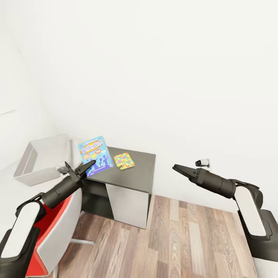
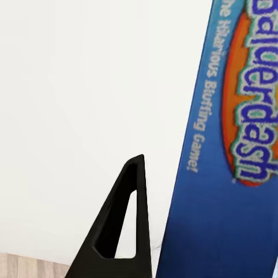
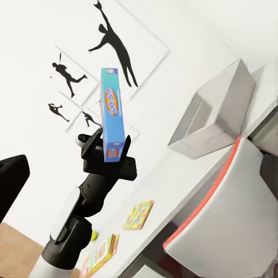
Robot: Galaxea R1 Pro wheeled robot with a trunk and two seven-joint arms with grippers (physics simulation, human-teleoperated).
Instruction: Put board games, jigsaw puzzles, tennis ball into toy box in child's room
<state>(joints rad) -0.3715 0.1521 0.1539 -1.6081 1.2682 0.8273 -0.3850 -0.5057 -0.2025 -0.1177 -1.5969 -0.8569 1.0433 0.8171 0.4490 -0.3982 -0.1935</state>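
Since the left gripper (image 1: pixel 88 165) is clamped on the blue board game (image 1: pixel 95 153), that box is the thing to judge. It's held up in the air, above the near corner of the table's lower dark wing (image 1: pixel 135 179) and just beside the toy box (image 1: pixel 42 158). The right wrist view shows it standing on end, w/ the jaws pinching across its thin depth near the lower end (image 3: pixel 112 116).

Prob. light cardboard, stiff enough not to sag. The printed faces look glossy, so it could slip or swing w/ the grip so low and most of the box above it. A hold nearer the middle of an edge would be steadier, imo.

Around it:
- Table (image 3: pixel 191 174): long pale top, w/ the bin near its corner.
- Toy box: open top, flared walls, wider than the game, so the drop should be easy.
- Red/white chair (image 1: pixel 58 224): right under the left arm, in the way of lowering the elbow.
- Another flat game box (image 3: pixel 101 255) lies farther along the desk.
- Jigsaw puzzle (image 1: pixel 124 160): flat on the dark wing, near the held box but apart from it. Thin sheet, looks hard to get under.
- Tennis ball (image 3: pixel 94 235): tiny, beside that other game; prob. rolls.

Right gripper (image 1: pixel 179 168) hangs over the floor, well apart from the desk, fingers spread open, empty.
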